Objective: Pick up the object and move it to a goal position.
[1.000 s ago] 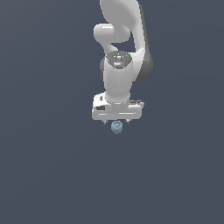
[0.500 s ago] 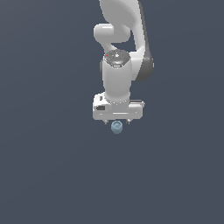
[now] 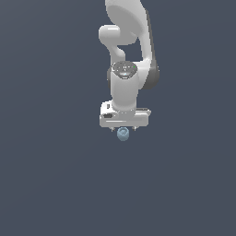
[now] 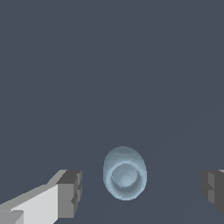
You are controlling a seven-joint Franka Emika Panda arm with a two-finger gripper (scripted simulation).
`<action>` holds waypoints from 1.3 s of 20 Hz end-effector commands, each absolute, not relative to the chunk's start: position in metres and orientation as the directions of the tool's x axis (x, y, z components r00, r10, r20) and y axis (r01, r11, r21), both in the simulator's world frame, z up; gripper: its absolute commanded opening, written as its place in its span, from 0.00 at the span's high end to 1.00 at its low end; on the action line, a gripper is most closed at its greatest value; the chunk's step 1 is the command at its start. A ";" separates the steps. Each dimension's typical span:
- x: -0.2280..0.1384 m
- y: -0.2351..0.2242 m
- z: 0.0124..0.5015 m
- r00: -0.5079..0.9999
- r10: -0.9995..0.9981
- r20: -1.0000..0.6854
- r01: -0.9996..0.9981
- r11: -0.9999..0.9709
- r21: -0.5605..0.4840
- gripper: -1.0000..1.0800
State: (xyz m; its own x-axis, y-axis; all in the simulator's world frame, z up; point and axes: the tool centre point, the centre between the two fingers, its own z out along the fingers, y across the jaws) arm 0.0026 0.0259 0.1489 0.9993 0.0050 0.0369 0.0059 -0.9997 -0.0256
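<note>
The object (image 3: 122, 134) is a tiny pale blue-grey rounded blob with a darker hollow centre, lying on the dark grey floor. In the exterior view it shows just under the white gripper bar of the arm (image 3: 124, 92). My gripper (image 3: 123, 130) is right above it. In the wrist view the object (image 4: 125, 173) lies between the two dark fingertips (image 4: 71, 192), nearer to one of them. The gripper (image 4: 142, 192) is open, with wide gaps on both sides of the object and nothing touching it.
Only the plain dark grey floor (image 3: 50, 184) surrounds the arm in both views. No other objects, containers or edges show.
The hand has sunk slightly toward the object over the last second. The object has stayed where it was.
</note>
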 end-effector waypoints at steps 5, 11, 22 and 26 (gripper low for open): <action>-0.025 0.028 0.108 1.000 0.000 0.012 0.001 -1.000 -0.008 0.04; -0.039 0.029 0.091 1.000 -0.001 0.001 -0.001 -1.000 0.000 0.04; -0.040 0.029 0.069 1.000 -0.001 0.000 -0.001 -1.000 -0.001 0.04; -0.041 0.029 0.050 1.000 -0.001 0.000 -0.001 -1.000 -0.001 0.04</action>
State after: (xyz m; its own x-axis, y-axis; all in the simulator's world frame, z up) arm -0.0408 0.0294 0.0566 1.0000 -0.0008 -0.0005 -0.0008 -1.0000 -0.0006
